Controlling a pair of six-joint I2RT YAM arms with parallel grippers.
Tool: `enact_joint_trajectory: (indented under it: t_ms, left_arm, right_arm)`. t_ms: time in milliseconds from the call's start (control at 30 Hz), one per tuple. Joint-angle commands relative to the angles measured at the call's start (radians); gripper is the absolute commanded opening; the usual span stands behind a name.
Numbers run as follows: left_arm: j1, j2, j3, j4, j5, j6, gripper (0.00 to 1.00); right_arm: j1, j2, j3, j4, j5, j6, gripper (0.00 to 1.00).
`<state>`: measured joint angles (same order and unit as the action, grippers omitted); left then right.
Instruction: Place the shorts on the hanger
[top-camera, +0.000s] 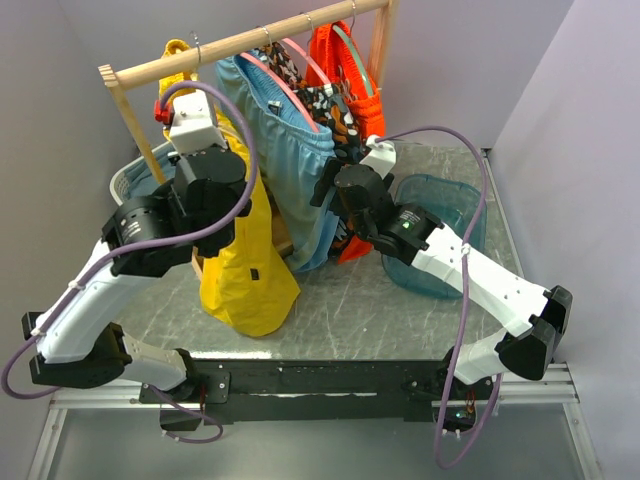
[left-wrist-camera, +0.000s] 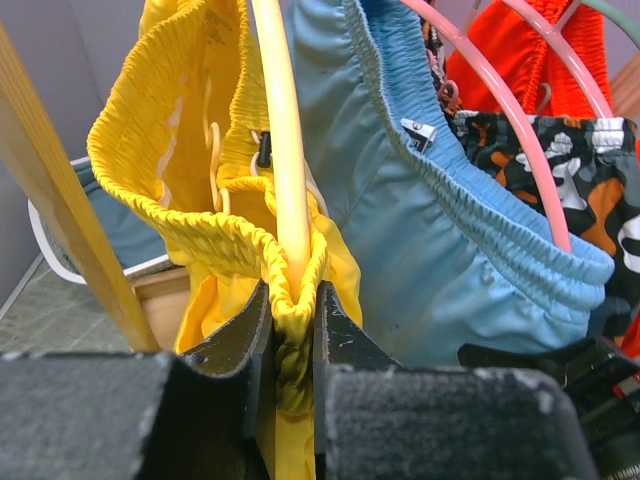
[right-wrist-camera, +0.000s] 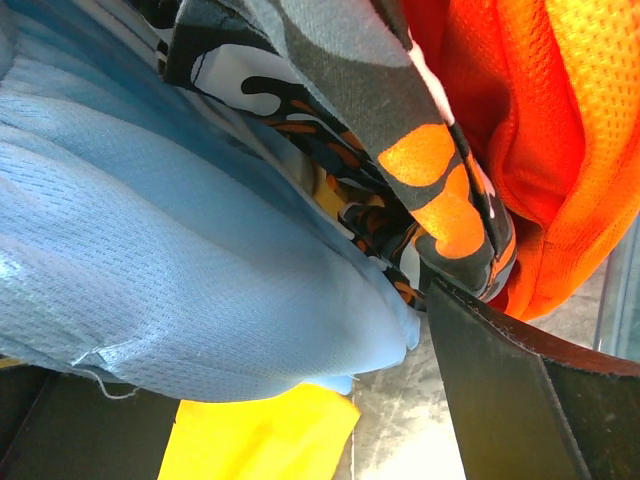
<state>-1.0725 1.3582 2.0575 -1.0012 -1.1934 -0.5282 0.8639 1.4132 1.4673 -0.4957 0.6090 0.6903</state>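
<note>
Gripping shorts (left-wrist-camera: 190, 225), L claw (left-wrist-camera: 292, 335), label (top-camera: 254, 272) unreadable

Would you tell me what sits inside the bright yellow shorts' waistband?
A pale yellow plastic hanger arm passes through the bright yellow fabric shorts, beside a white drawstring. Its lower end is hidden in bunched fabric pinched by the left hand.

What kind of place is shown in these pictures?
Probably a robotics lab test cell, not a home: left arm and right arm bolted to a table, bare grey walls, a small wooden clothes rack.
</note>
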Motion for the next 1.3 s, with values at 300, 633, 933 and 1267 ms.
enact_joint_trajectory:
  t_ms: [300,633,933,1267]
  left_arm:
    - [0.075,-0.108,-0.266,0.407,-0.094,-0.001,0.01]
    - [0.114,-0.224,-0.500,0.569,-0.049,-0.010,0.03]
    - [0.120,-0.223,-0.453,0.362,0.147,-0.078,0.64]
    - [0.118,-0.304,-0.378,0.116,0.380,-0.089,0.97]
  right_arm:
    - [0.009,0.006,0.054,-0.040,-0.040,-0.011,0.97]
    - [0.020,0.013,0.065,-0.070,-0.028,-0.011,0.97]
    - [0.050,-0.017,0.038,-0.052,-0.060,-0.020,0.99]
    - [0.098,-0.195,-0.111,0.032,-0.156,0.005,1.00]
